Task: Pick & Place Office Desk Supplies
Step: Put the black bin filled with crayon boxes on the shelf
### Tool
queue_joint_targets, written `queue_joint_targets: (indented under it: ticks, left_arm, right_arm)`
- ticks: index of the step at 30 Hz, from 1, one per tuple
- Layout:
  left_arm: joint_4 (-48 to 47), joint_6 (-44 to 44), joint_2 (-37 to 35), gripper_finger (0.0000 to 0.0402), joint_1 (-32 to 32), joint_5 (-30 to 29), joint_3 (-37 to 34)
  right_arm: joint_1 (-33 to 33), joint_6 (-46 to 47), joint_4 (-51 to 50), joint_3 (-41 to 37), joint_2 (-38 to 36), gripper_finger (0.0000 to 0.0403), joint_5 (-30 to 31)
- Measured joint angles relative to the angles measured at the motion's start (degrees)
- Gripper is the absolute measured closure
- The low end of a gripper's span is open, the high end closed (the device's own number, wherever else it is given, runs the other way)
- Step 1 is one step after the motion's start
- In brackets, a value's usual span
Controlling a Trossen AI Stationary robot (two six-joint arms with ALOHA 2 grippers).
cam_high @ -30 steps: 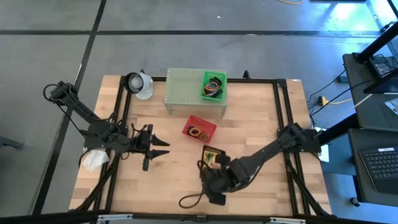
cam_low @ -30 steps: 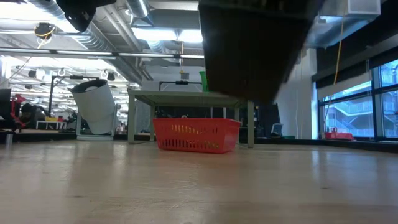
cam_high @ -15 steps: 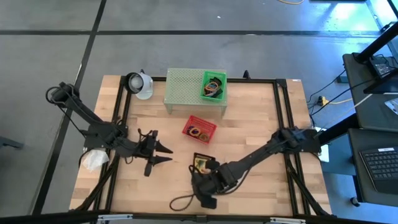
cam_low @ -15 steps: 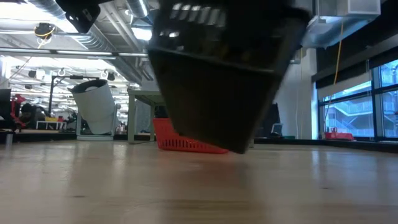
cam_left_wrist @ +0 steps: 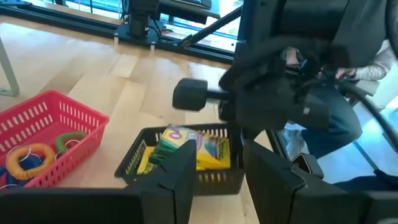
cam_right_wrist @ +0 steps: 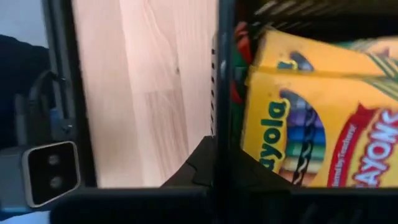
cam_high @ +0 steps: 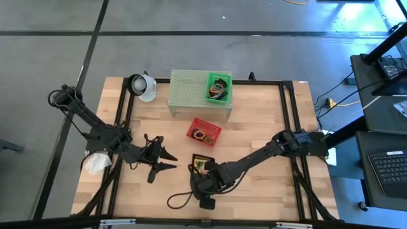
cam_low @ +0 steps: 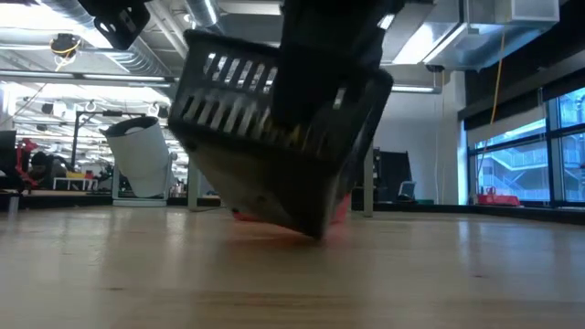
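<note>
I see the wooden table [cam_high: 267, 133] with a black frame [cam_high: 289, 114] running along its edges. At the far side stands a pale green perforated shelf [cam_high: 187, 89], and a green basket [cam_high: 219, 88] sits on its right end. Just in front of the shelf lies a red basket [cam_high: 203, 131]. Near the far left corner a white cup-like container [cam_high: 144, 87] lies tilted. A white wad of soft material [cam_high: 96, 163] rests at the left edge. Beyond the table, a person [cam_left_wrist: 367, 81] sits.

One camera looks straight down on the table [cam_high: 254, 127]; one sits level at tabletop height; both wrist cameras share the black basket [cam_left_wrist: 180, 163], the left one seeing it low in the middle from some way off, the right one close up at the right.
</note>
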Motion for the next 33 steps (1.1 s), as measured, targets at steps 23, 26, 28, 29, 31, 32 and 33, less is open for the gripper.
queue_joint_targets:
  ticks: [23, 26, 28, 29, 31, 32, 33]
  left_arm:
    - [1.05, -0.59, 0.00, 0.0274, 0.00, 10.13, 0.00]
    - [3.87, -2.38, 0.35, 0.0274, 0.02, 13.82, 0.01]
    - [6.25, -3.41, 1.51, 0.0274, 0.30, 15.84, 0.04]
    - [7.78, -3.71, 2.31, 0.0274, 0.52, 17.27, 0.05]
    - [9.87, -4.41, 4.49, 0.0274, 1.11, 19.95, 1.05]
    - [9.86, -4.46, 5.93, 0.0274, 1.39, 21.08, 2.16]
    - [9.16, -4.50, 7.57, 0.0274, 1.54, 21.88, 3.58]
  right_arm:
    - [-1.61, 2.35, 2.22, -0.02, -0.15, 0.0268, -1.68]
    - [-1.06, 2.91, 1.69, -0.02, -2.62, 0.0265, 0.83]
    - [-0.54, 3.21, 0.89, -0.02, -4.50, 0.0265, 3.01]
    - [-0.23, 3.24, 0.40, -0.02, -5.49, 0.0267, 4.25]
    - [0.54, 3.55, -2.84, -0.02, -7.63, 0.0270, 7.03]
    - [0.96, 4.35, -4.76, 0.00, -8.74, 0.0272, 8.52]
    - [1.43, 5.64, -6.91, 0.00, -9.82, 0.0275, 10.31]
